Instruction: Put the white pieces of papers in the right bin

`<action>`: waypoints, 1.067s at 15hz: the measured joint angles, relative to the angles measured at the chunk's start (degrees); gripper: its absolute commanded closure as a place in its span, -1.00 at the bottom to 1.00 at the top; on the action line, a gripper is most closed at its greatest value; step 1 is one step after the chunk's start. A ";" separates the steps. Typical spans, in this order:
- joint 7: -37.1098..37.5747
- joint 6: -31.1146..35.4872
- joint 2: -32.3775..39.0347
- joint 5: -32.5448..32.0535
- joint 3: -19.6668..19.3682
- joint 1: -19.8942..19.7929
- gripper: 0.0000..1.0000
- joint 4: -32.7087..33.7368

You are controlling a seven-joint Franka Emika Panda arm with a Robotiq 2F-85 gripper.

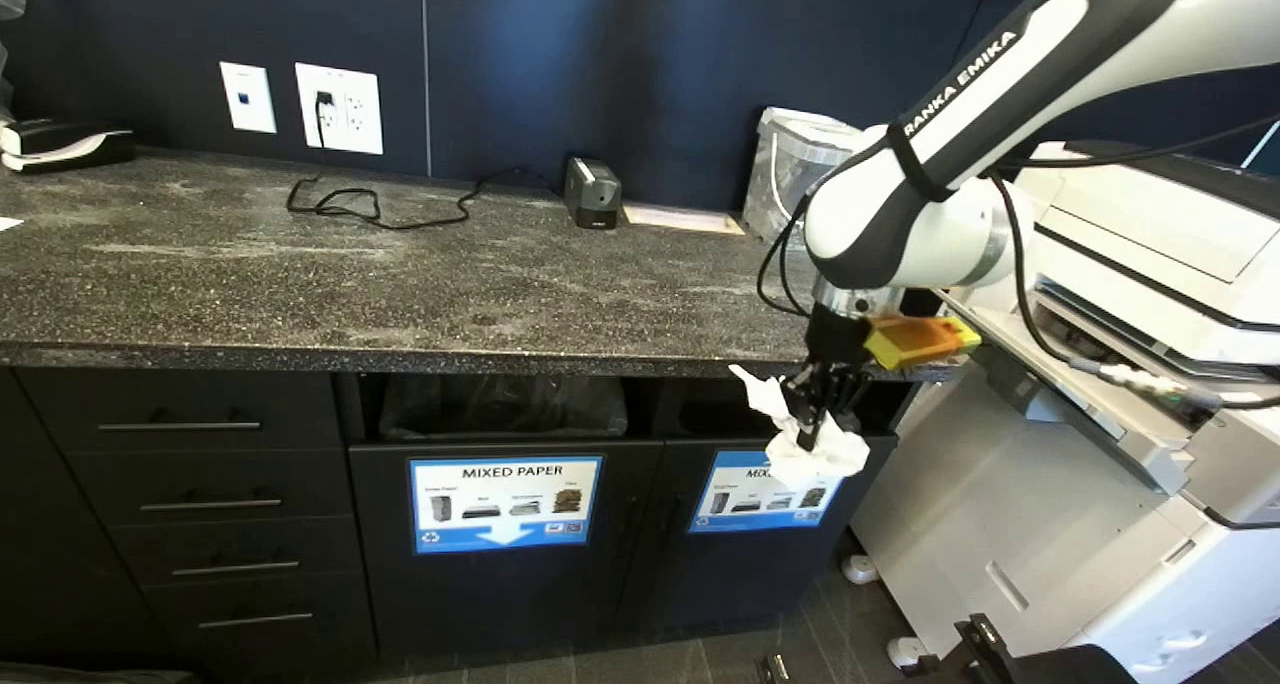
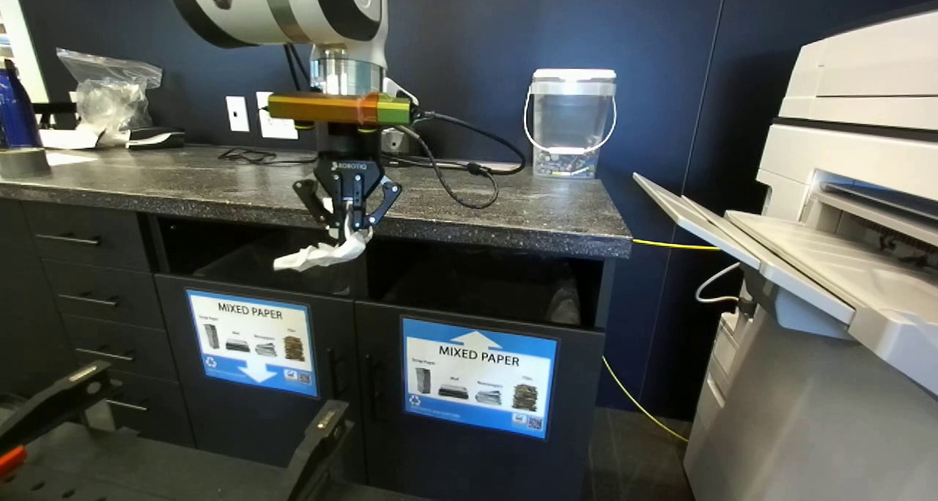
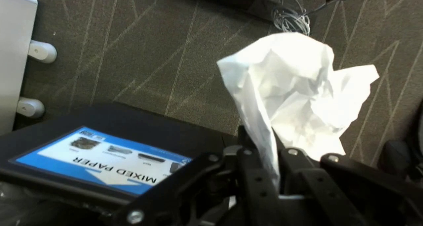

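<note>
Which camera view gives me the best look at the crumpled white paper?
The wrist view: the crumpled white paper appears largest there, its folds plain and a strip of it running down between the gripper's fingers. Both exterior views show it smaller, sticking out past the gripper, its folds harder to make out.

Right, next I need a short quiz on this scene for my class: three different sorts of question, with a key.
1. What is the gripper holding?
2. True or false: the arrows on both bin signs point down.
3. What colour is the lid of the clear bucket on the counter? A: blue. B: white. C: red.

Key:
1. A piece of crumpled white paper.
2. False: on the right bin, the arrow points up.
3. B.
</note>
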 measured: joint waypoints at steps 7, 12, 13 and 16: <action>1.64 24.56 -0.77 0.65 -1.35 -0.17 0.75 -15.98; 1.77 43.07 10.00 0.64 -2.70 -1.03 0.75 -13.85; 1.80 45.77 12.60 0.54 -3.12 -1.04 0.75 -12.69; 2.01 52.83 20.42 0.43 -4.07 -1.20 0.75 -7.69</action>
